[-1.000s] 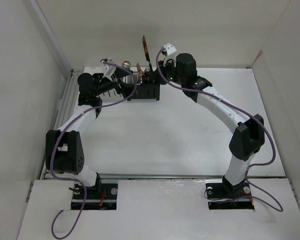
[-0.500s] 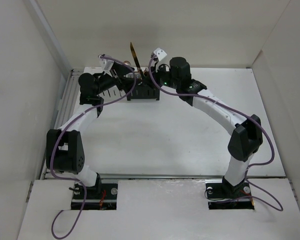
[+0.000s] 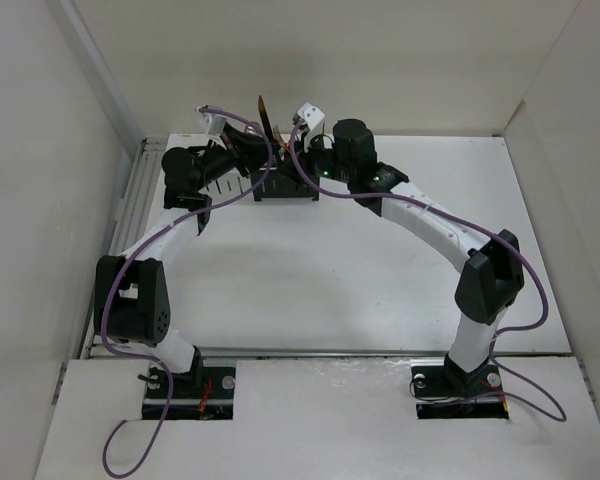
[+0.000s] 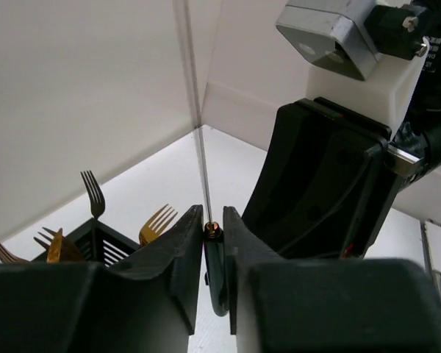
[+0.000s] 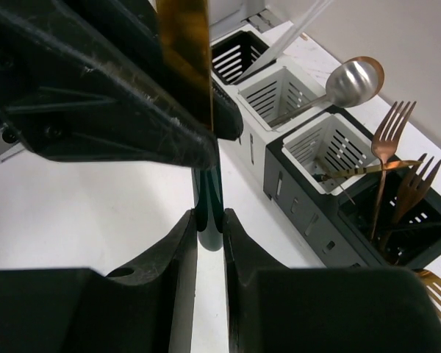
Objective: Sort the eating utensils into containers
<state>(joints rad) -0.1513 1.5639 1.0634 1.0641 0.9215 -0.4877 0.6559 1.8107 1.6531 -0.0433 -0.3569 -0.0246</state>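
Forks (image 5: 393, 125) and spoon (image 5: 356, 77) sit in the caddies (image 5: 298, 202), upper middle; my left end effector (image 4: 214, 228) and right end effector (image 5: 209, 224) both clamp one unsorted dark-handled utensil (image 5: 184, 44).

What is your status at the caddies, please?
Left gripper shut on knife handle. Right gripper shut on same handle. Blade up, near caddies, not yet stowed. One must release before stowing.
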